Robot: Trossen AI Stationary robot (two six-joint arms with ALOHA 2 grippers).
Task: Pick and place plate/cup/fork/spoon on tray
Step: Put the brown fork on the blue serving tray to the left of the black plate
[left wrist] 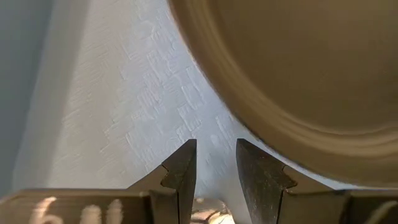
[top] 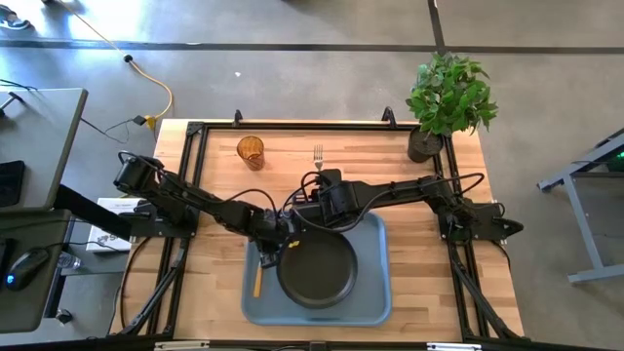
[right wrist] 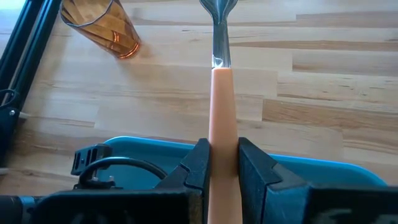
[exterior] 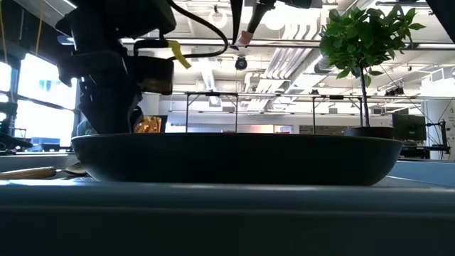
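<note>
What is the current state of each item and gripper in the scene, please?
plate: flat on the tray.
spoon: lying on the tray beside the plate.
cup: upright on the table, off the tray.
fork: held by its handle.
right gripper: shut on the fork.
left gripper: open, over the tray.

Fork (right wrist: 222, 118) tines cut off at right wrist frame edge; spoon (top: 257, 280) bowl hid under the left arm (only handle showed). Plate (left wrist: 298, 81) ran out of left wrist frame, blurred.
</note>
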